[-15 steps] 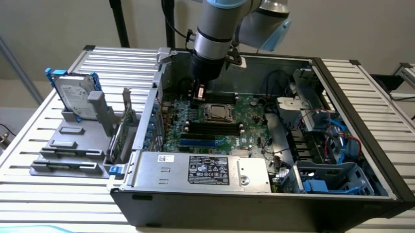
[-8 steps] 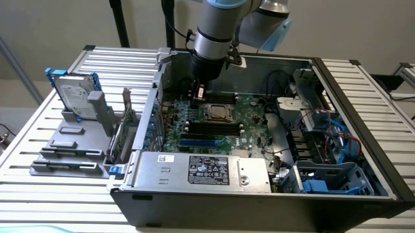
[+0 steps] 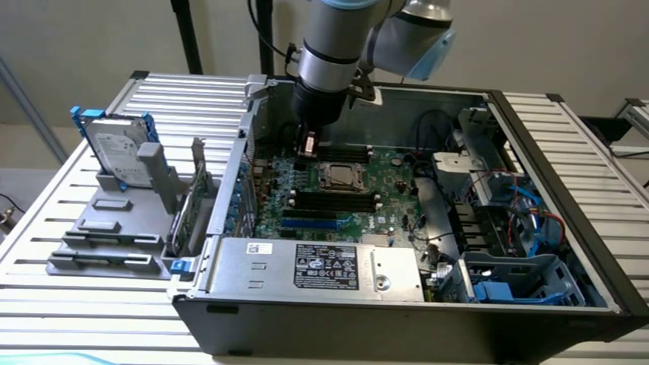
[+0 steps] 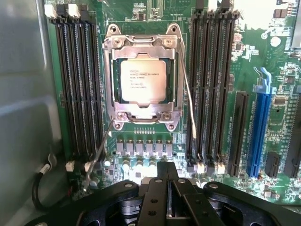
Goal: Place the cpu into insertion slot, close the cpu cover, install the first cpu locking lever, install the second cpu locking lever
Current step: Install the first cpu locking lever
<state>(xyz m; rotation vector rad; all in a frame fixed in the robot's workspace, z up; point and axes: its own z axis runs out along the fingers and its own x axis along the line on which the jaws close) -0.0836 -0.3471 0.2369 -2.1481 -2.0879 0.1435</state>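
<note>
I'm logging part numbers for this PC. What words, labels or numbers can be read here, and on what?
Nothing can be read for certain.
cpu: several printed lines, too blurred to read.
Black label on the power supply: print and logos, too small to read.
White sticker beside it: too small to read.
Drive label, at the exterior view's left: too small to read.
</note>
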